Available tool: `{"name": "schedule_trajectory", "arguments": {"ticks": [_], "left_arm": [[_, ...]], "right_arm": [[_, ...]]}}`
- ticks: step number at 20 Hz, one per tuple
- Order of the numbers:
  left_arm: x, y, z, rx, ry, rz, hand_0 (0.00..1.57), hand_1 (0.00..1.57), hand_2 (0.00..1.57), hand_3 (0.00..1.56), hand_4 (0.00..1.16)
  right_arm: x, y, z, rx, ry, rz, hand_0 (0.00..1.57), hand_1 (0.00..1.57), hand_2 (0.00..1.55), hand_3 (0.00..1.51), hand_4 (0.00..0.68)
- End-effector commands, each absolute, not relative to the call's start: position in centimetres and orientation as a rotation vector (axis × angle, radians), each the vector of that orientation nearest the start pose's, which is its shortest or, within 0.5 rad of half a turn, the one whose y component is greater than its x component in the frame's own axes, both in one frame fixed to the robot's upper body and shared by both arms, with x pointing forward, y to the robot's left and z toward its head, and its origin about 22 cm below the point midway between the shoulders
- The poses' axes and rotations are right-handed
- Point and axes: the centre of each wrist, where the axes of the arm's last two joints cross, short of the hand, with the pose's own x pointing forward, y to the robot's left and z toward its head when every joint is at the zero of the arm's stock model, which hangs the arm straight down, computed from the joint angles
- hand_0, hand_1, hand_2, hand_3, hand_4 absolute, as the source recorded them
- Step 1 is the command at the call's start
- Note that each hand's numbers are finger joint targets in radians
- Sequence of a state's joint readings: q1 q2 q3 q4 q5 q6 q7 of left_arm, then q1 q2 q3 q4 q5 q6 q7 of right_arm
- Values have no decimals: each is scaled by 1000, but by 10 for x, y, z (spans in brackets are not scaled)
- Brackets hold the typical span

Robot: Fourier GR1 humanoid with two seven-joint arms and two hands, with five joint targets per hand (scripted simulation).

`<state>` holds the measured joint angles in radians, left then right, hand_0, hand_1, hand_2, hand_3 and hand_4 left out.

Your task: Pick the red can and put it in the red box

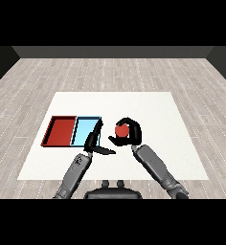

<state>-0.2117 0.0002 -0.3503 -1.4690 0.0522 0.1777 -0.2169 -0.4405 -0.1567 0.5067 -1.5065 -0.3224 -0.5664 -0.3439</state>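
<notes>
- The red can [121, 129] is enclosed by the curled fingers of the right hand [129, 134], right of the light blue tray [84, 130].
- The left hand [96, 139] is held with fingers straight (nothing grasped) beside the light blue tray on the desk [158, 115].

we get flat, even light across the white table [134, 103], bright with no glare. we see hardly any cast shadows. the wood floor [110, 72] dims toward the dark far wall [113, 51]. no edge warping that we can spot.
</notes>
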Motion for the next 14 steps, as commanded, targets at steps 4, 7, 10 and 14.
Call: {"name": "schedule_trajectory", "arguments": {"ticks": [4,7,10,14], "left_arm": [[257,106,18,-252,-1801,-180,0,0,0,0,0],[259,97,12,-268,-1787,-182,0,0,0,0,0],[268,100,13,-279,-1803,-173,0,0,0,0,0],[265,96,14,-321,-1777,-160,0,0,0,0,0]], "right_arm": [[279,-110,61,201,-2102,3,1472,1472,1445,1393,652],[298,-83,79,220,-2093,29,1460,1460,1427,1386,652],[292,-76,73,222,-2116,43,1463,1463,1433,1387,663],[289,-72,93,242,-2118,6,1473,1473,1441,1386,676]]}}
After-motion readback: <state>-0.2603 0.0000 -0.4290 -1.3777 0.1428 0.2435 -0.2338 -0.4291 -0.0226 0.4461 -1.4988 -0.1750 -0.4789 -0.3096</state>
